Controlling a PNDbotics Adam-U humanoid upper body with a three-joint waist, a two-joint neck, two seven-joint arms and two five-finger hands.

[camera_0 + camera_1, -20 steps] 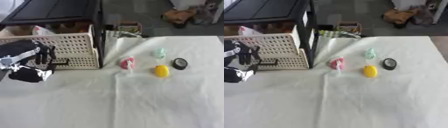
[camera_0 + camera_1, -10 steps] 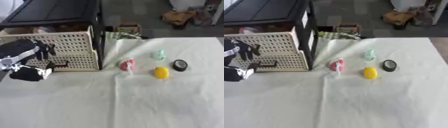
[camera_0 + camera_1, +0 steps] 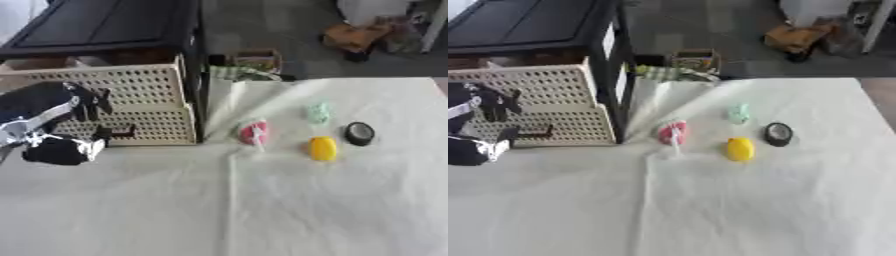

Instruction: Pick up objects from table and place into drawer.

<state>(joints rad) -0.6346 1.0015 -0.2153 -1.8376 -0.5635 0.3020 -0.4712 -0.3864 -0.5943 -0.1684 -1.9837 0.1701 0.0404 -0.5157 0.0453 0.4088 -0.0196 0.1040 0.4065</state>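
Four small things lie on the white cloth right of the drawer unit: a pink-red object (image 3: 253, 132), a yellow object (image 3: 323, 148), a mint-green object (image 3: 318, 112) and a black round object (image 3: 360, 133). The cream perforated upper drawer (image 3: 131, 85) stands pulled out from the black cabinet (image 3: 105, 25), with something inside it at the back. My left hand (image 3: 54, 102) hovers in front of the drawer fronts at the far left. It is open, fingers pointing sideways, just left of the dark handle (image 3: 118, 132) of the lower drawer. It holds nothing.
Beyond the table's far edge, a small cardboard box (image 3: 254, 59) and brown clutter (image 3: 354, 37) sit on the floor. A greenish thing (image 3: 245, 74) lies at the far table edge beside the cabinet. The white cloth (image 3: 262, 210) covers nearly all of the table.
My left hand has moved slightly forward, toward the drawers. The four small objects have not moved.
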